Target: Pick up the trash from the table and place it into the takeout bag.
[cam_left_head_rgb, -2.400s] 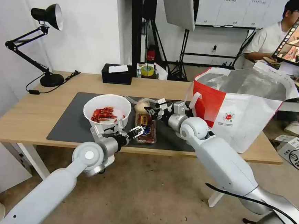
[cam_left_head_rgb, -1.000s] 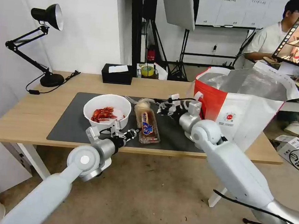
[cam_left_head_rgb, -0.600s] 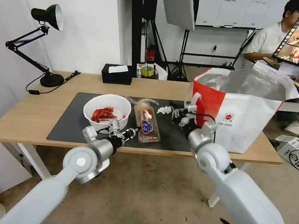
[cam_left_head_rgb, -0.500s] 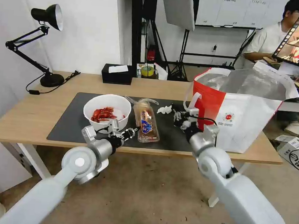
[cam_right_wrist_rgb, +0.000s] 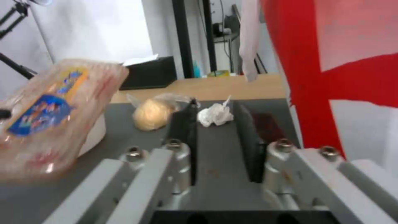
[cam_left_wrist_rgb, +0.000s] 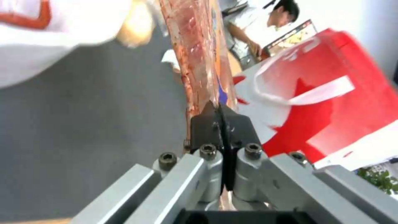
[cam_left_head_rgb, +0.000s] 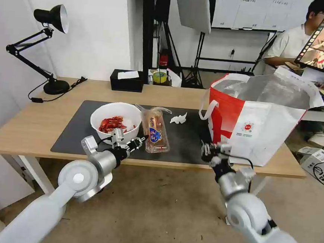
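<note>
Since the takeout bag (cam_left_head_rgb: 259, 118) stands open-topped at the table's (cam_left_head_rgb: 30, 126) right end, the clear plastic hinged tray (cam_left_head_rgb: 154, 130) must travel rightward and up over its rim. The left gripper (cam_left_head_rgb: 140, 141) pinches the tray's near end, long axis pointing away, tilted beside the bowl (cam_left_head_rgb: 114, 114). The right gripper (cam_left_head_rgb: 210, 147), fingers parted and empty, hangs at the front edge by the bag.

Clear plastic tray (cam_left_head_rgb: 155, 130) tilted beside shellfish bowl (cam_left_head_rgb: 115, 121); tissue (cam_left_head_rgb: 178, 118) near takeout bag (cam_left_head_rgb: 257, 118).

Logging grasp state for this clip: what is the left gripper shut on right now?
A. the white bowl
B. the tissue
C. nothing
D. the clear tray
D: the left gripper is pinched shut on the near edge of the clear tray, which is lifted beside the bowl; the tissue lies untouched on the mat.
</note>
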Robot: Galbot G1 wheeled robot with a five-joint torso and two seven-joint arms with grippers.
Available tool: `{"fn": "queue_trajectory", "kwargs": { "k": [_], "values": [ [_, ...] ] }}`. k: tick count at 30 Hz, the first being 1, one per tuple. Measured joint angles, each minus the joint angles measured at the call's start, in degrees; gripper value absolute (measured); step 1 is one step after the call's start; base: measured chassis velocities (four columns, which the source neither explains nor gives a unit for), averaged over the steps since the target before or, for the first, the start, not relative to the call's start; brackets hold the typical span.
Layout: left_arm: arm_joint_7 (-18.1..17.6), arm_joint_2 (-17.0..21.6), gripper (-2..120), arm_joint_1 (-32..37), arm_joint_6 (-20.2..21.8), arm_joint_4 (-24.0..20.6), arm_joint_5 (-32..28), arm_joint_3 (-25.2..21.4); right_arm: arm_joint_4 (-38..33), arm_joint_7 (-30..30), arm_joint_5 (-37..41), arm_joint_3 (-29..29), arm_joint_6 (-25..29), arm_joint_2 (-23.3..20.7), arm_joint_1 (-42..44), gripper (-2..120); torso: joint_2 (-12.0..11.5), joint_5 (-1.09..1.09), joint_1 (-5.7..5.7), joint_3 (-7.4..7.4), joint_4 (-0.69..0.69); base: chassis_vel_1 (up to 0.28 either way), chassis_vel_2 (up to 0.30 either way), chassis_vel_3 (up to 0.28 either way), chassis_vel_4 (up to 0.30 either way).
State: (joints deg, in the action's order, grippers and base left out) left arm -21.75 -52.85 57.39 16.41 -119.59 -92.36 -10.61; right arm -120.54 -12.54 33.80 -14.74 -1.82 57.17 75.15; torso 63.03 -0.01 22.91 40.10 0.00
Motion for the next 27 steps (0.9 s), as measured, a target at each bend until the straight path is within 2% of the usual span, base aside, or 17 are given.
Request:
{"fn": "queue_trajectory", "kwargs": {
  "k": [1, 3, 4, 7, 9, 10, 12, 15, 16, 19, 25, 27],
  "values": [
    [0.01, 0.05, 0, 0.05, -0.01, -0.19, -0.07, -0.15, -0.39, 0.10, -0.20, -0.34, 0.16, 0.16, 0.61, 29, 0.00, 0.01, 0.00, 0.01, -0.01, 0.000, 0.000, 0.000, 0.000],
    [0.07, 0.56, 0, 0.42, -0.05, -1.49, -0.65, -1.14, -2.66, 0.92, -2.25, -2.96, 1.73, 1.47, 5.35, 40, 0.00, 0.00, 0.00, 0.00, 0.00, 0.000, 0.000, 0.000, 0.000],
    [0.07, 0.56, 0, 0.42, -0.05, -1.49, -0.65, -1.14, -2.66, 0.92, -2.25, -2.96, 1.73, 1.47, 5.35, 40, 0.00, 0.00, 0.00, 0.00, 0.00, 0.000, 0.000, 0.000, 0.000],
    [0.11, 1.05, 0, 0.70, -0.07, -2.74, -1.32, -2.21, -4.47, 2.19, -5.57, -5.52, 3.96, 3.14, 11.14, 55, 0.00, 0.00, 0.00, 0.00, 0.00, 0.000, 0.000, 0.000, 0.000],
    [0.11, 1.11, 0, 0.74, -0.08, -2.99, -1.47, -2.46, -4.78, 2.48, -6.26, -6.01, 4.38, 3.50, 12.41, 58, 0.00, 0.00, 0.00, 0.00, 0.00, 0.000, 0.000, 0.000, 0.000],
    [0.14, 1.14, 0, 0.75, -0.11, -3.40, -1.69, -2.82, -5.10, 2.99, -7.75, -7.11, 5.33, 4.18, 14.82, 64, 0.00, 0.00, 0.00, 0.00, -0.01, 0.000, 0.000, 0.000, 0.000],
    [0.16, 1.14, 0, 0.72, -0.14, -3.72, -1.90, -2.99, -5.13, 3.22, -8.73, -7.76, 6.14, 4.57, 15.97, 68, 0.01, 0.00, 0.00, 0.00, -0.01, 0.000, 0.000, 0.000, 0.000],
    [0.19, 1.71, 0, -0.22, -0.29, -4.75, -2.76, -3.19, -3.99, 4.13, -12.22, -10.31, 9.92, 6.42, 20.17, 83, 0.00, 0.00, 0.00, 0.01, -0.01, 0.000, 0.000, 0.000, 0.000],
    [0.19, 1.71, 0, -0.22, -0.29, -4.75, -2.76, -3.19, -3.99, 4.13, -12.22, -10.31, 9.92, 6.42, 20.17, 83, 0.00, 0.00, 0.00, 0.01, -0.01, 0.000, 0.000, 0.000, 0.000],
    [0.23, 3.13, 0, -2.67, -0.62, -5.07, -4.09, -2.70, -2.59, 5.03, -13.90, -12.36, 12.93, 8.27, 23.26, 97, 0.00, 0.00, 0.00, 0.01, 0.00, 0.000, 0.000, 0.000, 0.000],
    [0.23, 4.25, 0, -8.32, -1.05, -4.36, -5.82, -0.24, -2.23, 5.61, -14.97, -13.48, 14.74, 9.79, 25.42, 100, 0.00, 0.00, 0.01, 0.01, 0.00, 0.000, 0.000, 0.000, 0.000],
    [0.17, 4.45, 0, -13.29, -1.18, -3.45, -6.88, 2.52, -2.20, 5.80, -15.42, -13.69, 15.24, 10.49, 26.35, 100, 0.00, 0.00, 0.01, 0.01, 0.00, 0.000, 0.000, 0.000, 0.000]
  ]
}}
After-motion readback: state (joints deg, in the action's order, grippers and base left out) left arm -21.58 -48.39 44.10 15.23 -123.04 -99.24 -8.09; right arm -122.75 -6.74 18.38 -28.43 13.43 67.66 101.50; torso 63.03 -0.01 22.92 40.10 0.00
